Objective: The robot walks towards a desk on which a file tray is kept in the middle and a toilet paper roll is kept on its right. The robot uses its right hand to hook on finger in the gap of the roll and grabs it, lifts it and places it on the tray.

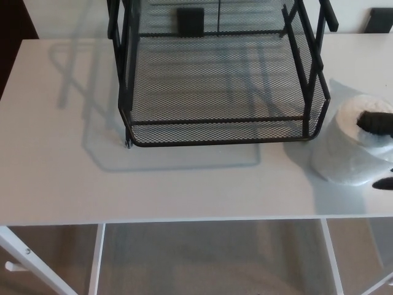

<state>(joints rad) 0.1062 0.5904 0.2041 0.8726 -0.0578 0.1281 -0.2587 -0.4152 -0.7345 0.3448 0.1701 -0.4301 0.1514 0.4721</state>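
White toilet paper roll (350,147) on right hand's (376,120) finger, beside tray (316,117).

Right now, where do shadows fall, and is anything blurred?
Head view: the file tray throws a soft grey shadow leftward and forward on the white desk; the toilet paper roll looks slightly soft; the right hand is cut by the frame edge.
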